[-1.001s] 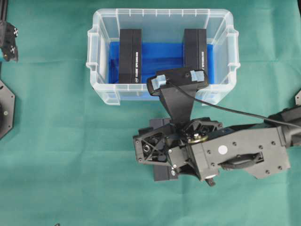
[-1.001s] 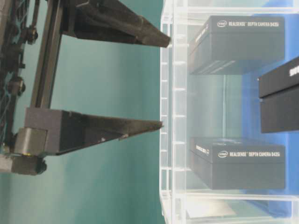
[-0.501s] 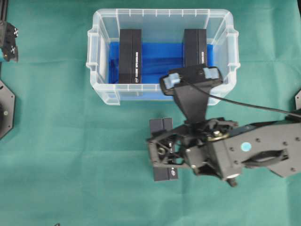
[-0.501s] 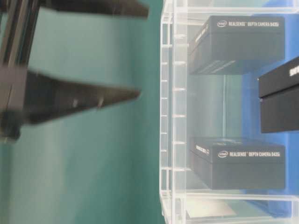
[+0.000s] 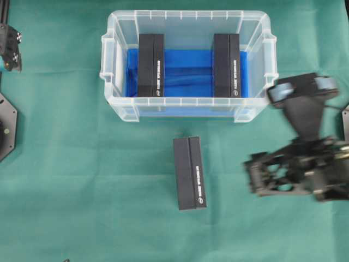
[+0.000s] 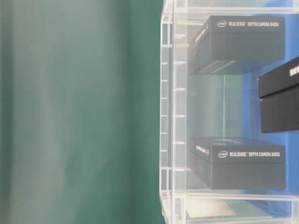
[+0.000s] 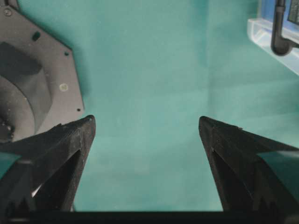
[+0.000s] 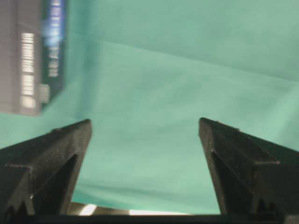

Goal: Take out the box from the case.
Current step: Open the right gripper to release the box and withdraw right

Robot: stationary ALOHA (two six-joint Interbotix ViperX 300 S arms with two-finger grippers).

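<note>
The case [image 5: 185, 106], a clear plastic bin with a blue lining, stands at the top middle. Two black boxes stand in it, one at the left [image 5: 150, 64] and one at the right [image 5: 226, 64]. A third black box [image 5: 190, 172] lies flat on the green cloth in front of the case, and shows blurred at the top left of the right wrist view [image 8: 32, 56]. My right gripper [image 5: 253, 174] hangs open and empty to the right of that box, well apart from it [image 8: 145, 122]. My left gripper [image 7: 145, 119] is open and empty over bare cloth far left.
A black base plate [image 5: 5, 125] sits at the left edge, and shows in the left wrist view [image 7: 32, 70]. The case's corner [image 7: 275, 32] appears at that view's top right. The table-level view shows the case wall [image 6: 168, 116] with boxes [image 6: 238, 163] behind it.
My right arm has pulled back to the right, away from the box on the cloth, which stays where it lay. Its fingers have left the table-level view. The left arm has not moved.
</note>
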